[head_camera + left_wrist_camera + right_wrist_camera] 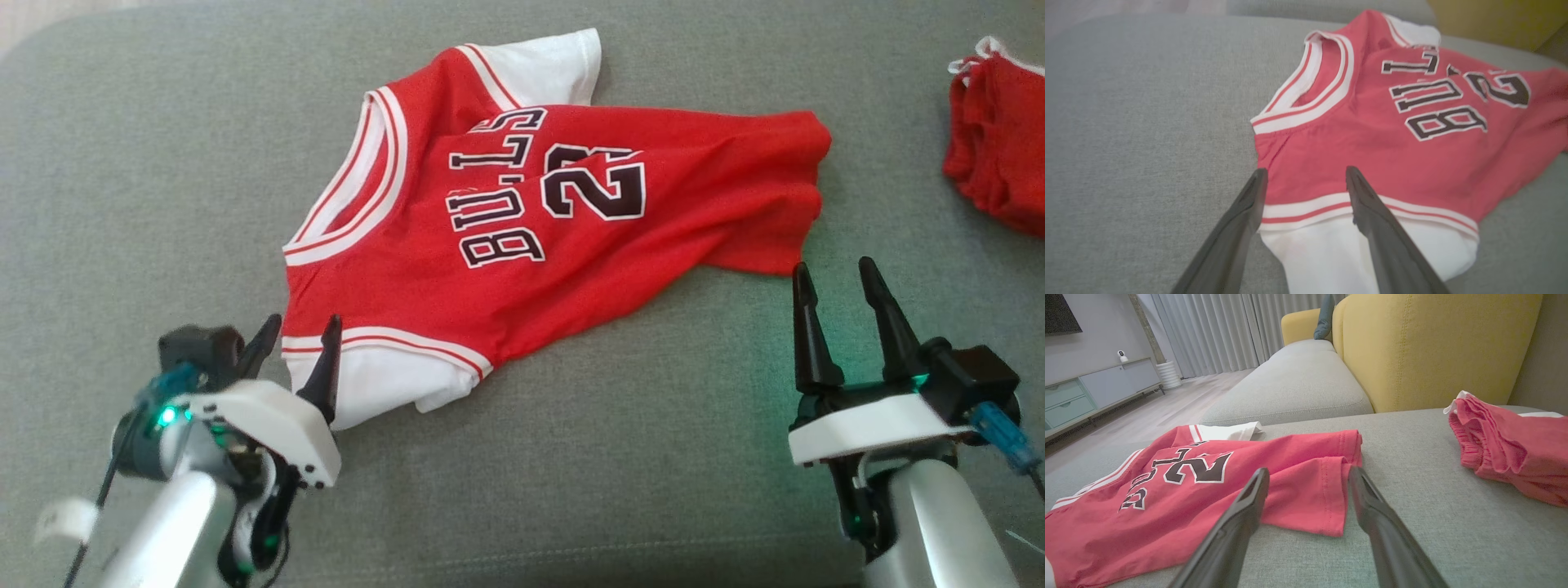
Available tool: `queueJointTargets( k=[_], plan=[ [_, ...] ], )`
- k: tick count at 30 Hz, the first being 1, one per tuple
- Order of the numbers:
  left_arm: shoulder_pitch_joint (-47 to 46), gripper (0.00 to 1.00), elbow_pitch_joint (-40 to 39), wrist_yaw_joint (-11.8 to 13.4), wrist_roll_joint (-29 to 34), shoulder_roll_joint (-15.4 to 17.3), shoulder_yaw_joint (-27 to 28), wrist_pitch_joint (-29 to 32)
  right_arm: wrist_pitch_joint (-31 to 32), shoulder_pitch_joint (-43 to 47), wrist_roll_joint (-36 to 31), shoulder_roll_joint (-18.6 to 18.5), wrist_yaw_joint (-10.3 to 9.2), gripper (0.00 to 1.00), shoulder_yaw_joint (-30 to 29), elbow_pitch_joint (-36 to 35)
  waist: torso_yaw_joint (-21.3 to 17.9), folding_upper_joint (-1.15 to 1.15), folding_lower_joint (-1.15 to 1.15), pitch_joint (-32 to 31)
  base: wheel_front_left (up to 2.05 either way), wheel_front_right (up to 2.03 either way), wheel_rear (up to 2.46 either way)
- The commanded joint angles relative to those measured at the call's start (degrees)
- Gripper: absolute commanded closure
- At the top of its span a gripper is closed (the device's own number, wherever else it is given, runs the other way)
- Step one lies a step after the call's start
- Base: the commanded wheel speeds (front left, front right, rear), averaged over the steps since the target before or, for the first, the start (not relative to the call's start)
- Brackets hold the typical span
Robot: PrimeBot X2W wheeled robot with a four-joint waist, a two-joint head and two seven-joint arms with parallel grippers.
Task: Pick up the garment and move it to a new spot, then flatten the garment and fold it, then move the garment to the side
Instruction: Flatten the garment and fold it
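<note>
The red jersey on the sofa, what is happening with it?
A two-armed robot is working on the red jersey, which lies spread but wrinkled on the grey cushion, not yet folded. The left claw is open at the near white sleeve; the right claw is open beside the hem. Neither holds the cloth. Red shorts lie apart to the right.

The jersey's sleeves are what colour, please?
White sleeves, on a red jersey; clearest in the left wrist view.

Red jersey [571, 245], white sleeves, black number, lying face-up, wrinkled, on grey cushion [163, 163].
</note>
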Motion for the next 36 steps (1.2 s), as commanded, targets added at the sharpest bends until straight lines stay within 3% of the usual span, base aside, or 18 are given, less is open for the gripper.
queueJointTargets(
  k=[1,5,11,12,13,14,29,36],
  plan=[
    [-3.8,0.00,0.0,-0.6,0.9,2.6,1.1,2.8,-0.1,-0.8,0.0,-0.2,0.37,0.00,1.8,-1.8,-0.5,0.00,0.00,0.5,0.00,0.00,0.00],
    [-6.4,0.00,3.2,-1.3,0.5,3.6,0.0,8.2,-0.3,-1.0,0.2,-0.2,0.37,0.00,2.2,-1.6,-1.4,0.00,0.00,1.2,0.00,0.00,0.00],
    [-8.6,0.00,6.5,-1.8,-0.1,3.6,-0.5,10.9,-0.6,-1.4,0.5,-0.2,0.37,0.00,2.4,-1.5,-2.4,0.00,0.00,2.3,0.00,0.00,0.00],
    [-8.8,0.36,6.8,-2.1,-0.2,3.5,-0.7,11.0,-0.7,-1.4,0.5,-0.2,0.37,0.00,2.5,-1.5,-2.5,0.00,0.00,2.4,0.00,0.00,0.00],
    [-8.9,0.91,7.0,-2.3,-0.4,3.3,-0.7,10.8,-0.7,-1.5,0.6,-0.2,0.37,0.00,2.6,-1.5,-2.6,0.00,0.00,2.5,0.00,0.00,0.00],
    [-9.1,1.00,7.1,-2.5,-0.6,3.1,-0.8,10.6,-0.8,-1.5,0.6,-0.2,0.37,0.00,2.6,-1.5,-2.7,0.00,0.00,2.6,0.00,0.00,0.00],
    [-16.4,1.00,6.1,-3.2,1.9,1.7,0.4,0.3,-1.3,-2.3,0.5,-0.2,0.37,0.00,2.3,-1.3,-2.4,0.00,0.00,3.6,0.00,0.00,0.00],
    [-24.3,1.00,8.5,-4.2,2.2,1.7,1.4,-0.5,-1.4,-3.3,0.7,-0.2,0.37,0.00,3.0,-1.6,-2.7,0.00,0.00,5.4,0.00,0.00,0.00]
  ],
)
